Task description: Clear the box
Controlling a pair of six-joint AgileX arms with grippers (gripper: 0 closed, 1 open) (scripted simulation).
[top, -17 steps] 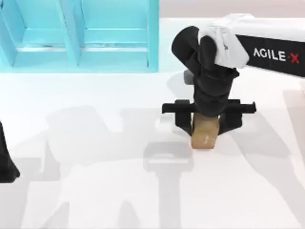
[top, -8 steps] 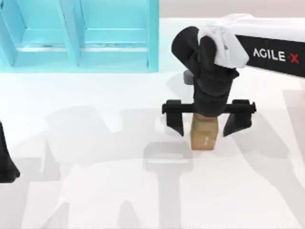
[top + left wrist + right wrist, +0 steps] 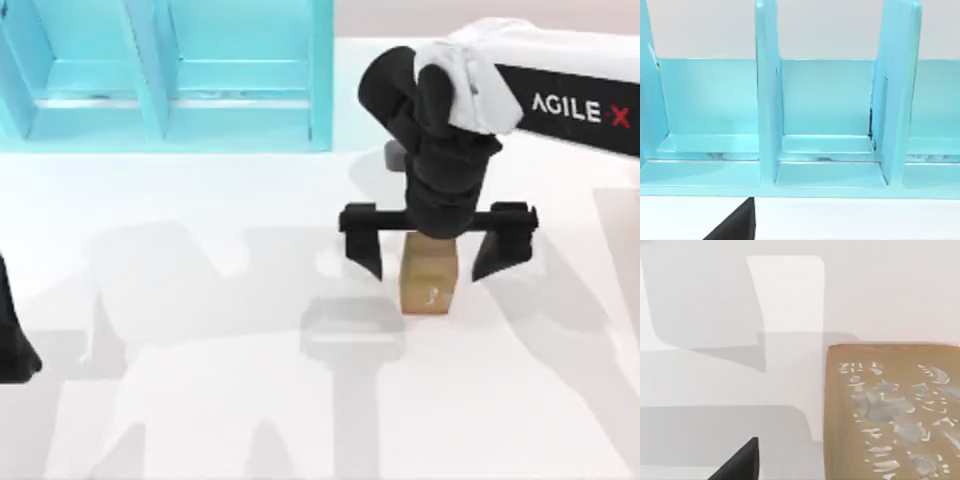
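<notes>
The right gripper point(image 3: 432, 255) hangs over the small tan cardboard block point(image 3: 429, 281) on the white tabletop point(image 3: 200, 400), jaws spread wide and clear of it. The light-blue compartmented box point(image 3: 165, 75) stands well apart. The left arm sits parked at the left edge.

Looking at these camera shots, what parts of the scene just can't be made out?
- Brown box, top view: its far end is covered by the right gripper and wrist above it; in the right wrist view the frame edge cuts it off.
- Left arm, top view: parked at the table's left edge, cut off by the frame, so its gripper's state is unknown.
- Blue shelf, top view: cropped at the top and left edges; its full extent is hidden.
</notes>
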